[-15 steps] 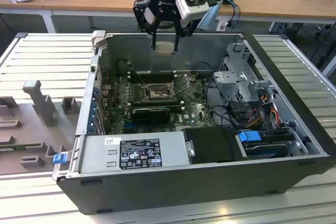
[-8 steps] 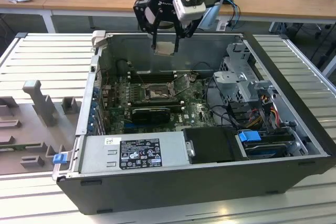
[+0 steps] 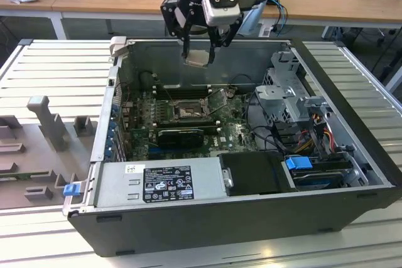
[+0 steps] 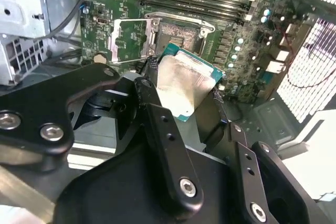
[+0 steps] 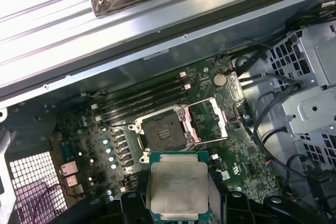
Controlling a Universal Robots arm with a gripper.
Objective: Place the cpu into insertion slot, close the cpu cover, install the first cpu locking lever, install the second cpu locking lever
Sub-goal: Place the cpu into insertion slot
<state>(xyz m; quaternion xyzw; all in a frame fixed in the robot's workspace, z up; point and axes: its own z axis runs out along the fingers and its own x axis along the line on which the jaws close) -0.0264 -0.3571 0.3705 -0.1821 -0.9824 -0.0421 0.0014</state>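
My gripper hangs above the open computer case, shut on the cpu, a small silvery square with a green rim. In both wrist views the cpu sits flat between two black fingers, held by opposite edges. Below it on the green motherboard lies the insertion slot, a dark square socket, bare and uncovered. The cpu cover, a thin metal frame, is swung open beside the socket. The cpu is well clear of the slot.
Long black memory slots run beside the socket. A metal drive cage with loose cables fills the case at the exterior view's right. A power supply lines the near wall. A grey fixture sits outside the case.
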